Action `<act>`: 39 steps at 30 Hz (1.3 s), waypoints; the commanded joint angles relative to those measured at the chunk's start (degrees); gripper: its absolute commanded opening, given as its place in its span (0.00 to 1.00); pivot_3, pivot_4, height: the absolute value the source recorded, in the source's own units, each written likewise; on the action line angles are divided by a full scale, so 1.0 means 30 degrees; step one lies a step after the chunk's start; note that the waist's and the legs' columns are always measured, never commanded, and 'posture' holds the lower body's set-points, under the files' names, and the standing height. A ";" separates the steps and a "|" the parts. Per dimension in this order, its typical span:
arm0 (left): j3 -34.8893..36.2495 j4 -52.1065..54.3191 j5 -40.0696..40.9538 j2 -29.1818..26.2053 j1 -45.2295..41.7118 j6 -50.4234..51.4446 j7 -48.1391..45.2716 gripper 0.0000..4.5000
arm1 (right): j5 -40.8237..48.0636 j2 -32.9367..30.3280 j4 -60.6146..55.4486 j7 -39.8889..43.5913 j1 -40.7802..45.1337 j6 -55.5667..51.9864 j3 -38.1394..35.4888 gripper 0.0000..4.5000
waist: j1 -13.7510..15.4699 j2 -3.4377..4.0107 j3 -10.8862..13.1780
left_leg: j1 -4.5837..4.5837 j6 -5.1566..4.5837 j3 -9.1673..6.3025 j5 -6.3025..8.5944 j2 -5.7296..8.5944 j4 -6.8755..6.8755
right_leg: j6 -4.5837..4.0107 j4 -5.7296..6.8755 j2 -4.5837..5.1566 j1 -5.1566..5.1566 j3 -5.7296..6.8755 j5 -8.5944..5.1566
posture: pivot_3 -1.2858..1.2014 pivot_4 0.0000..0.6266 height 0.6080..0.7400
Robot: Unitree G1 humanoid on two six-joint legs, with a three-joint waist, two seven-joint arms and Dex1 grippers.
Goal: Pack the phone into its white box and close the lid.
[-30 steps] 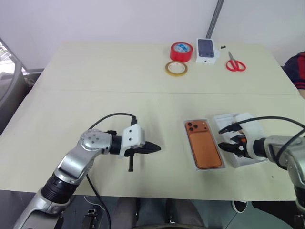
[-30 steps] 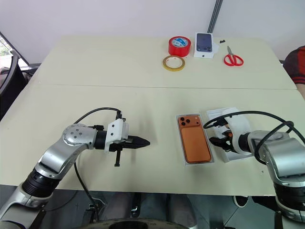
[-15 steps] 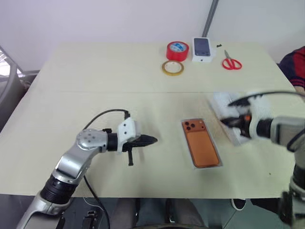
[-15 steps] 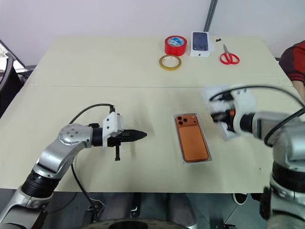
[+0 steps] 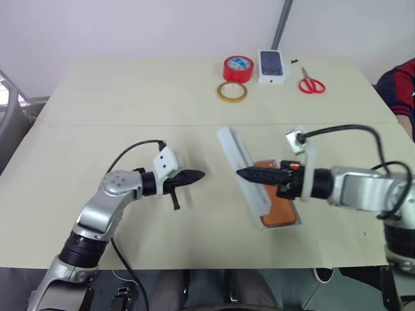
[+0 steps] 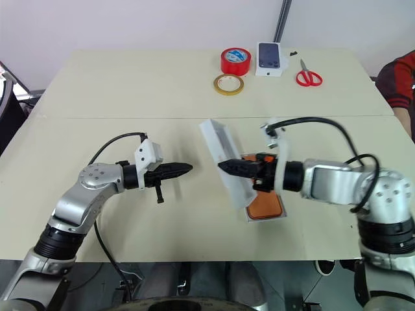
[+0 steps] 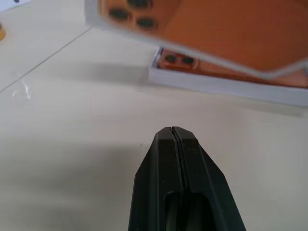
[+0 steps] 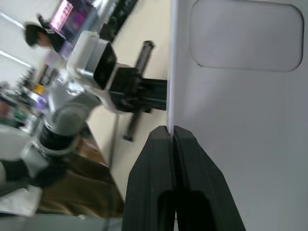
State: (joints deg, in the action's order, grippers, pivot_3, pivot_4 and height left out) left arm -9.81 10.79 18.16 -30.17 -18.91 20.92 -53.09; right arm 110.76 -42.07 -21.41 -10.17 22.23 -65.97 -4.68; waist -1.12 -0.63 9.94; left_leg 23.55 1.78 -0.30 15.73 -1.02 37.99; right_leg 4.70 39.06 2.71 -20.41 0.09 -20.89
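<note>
Now: right gripper [image 6: 224, 166] pinched tight on edge of the lid [image 6: 224, 157], fingers closed w/ lid wall between them, per right wrist view. Lid held up off table [image 5: 130, 97], tilted on edge, hanging over left side of the white box [image 5: 280, 222] and hiding part of it. Phone [image 5: 281, 210] lying flat inside white box, orange back up, lens cluster at far end, seen under lid in left wrist view; box resting on table near front edge, right of centre. Left gripper [image 5: 200, 173] fully closed, nothing held, pointing toward lid, near it but apart, just above table surface. At far side of table: red tape roll [image 5: 238, 68], yellowish tape ring [image 5: 232, 91] just in front of it, small white box w/ dark phone picture [image 5: 272, 66] beside red roll, red-handled scissors [image 5: 311, 85] further right. Person's dark red sleeve [image 5: 399, 84] at right edge.
</note>
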 commanded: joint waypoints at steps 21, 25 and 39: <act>-0.3626 -0.1470 -0.1781 0.4353 -0.2644 0.0211 0.1444 0.00 | -0.3744 -0.6362 -0.0568 0.1451 0.0311 0.0482 -0.0785 0.89 | 0.0220 0.0044 0.0023 | 0.0011 -0.0002 -0.0010 0.0001 0.0009 -0.0005 | -0.0001 -0.0027 -0.0008 0.0005 -0.0003 -0.0001 | 0.52 0.24 1.00; -0.4292 -0.2371 -0.2204 0.5225 -0.3244 0.0027 0.1422 0.00 | -0.7626 -0.7354 -0.0549 0.4187 -0.0324 0.0791 -0.1044 0.77 | 0.0207 0.0046 0.0024 | 0.0012 -0.0002 -0.0004 0.0001 0.0008 -0.0005 | -0.0001 -0.0025 -0.0006 0.0001 -0.0005 -0.0001 | 0.52 0.24 1.00; -0.1428 -0.0890 -0.0811 0.4910 -0.3530 0.3863 0.3080 0.00 | -2.2146 -0.8940 -0.3027 1.0728 -0.2174 0.4928 0.2894 0.00 | 0.0154 0.0056 0.0022 | 0.0010 0.0001 -0.0012 0.0000 0.0013 0.0004 | -0.0001 -0.0022 -0.0002 -0.0002 -0.0006 -0.0001 | 0.52 0.24 1.00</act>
State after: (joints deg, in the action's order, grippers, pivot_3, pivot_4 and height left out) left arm -15.59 5.38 14.82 -14.96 -29.10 30.86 -44.63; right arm 48.15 -68.66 -29.02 20.40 15.57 -53.61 3.85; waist -0.66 -0.46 10.01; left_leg 23.58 1.78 -0.33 15.73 -0.98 38.00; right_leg 4.70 38.99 2.71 -20.42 0.07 -20.89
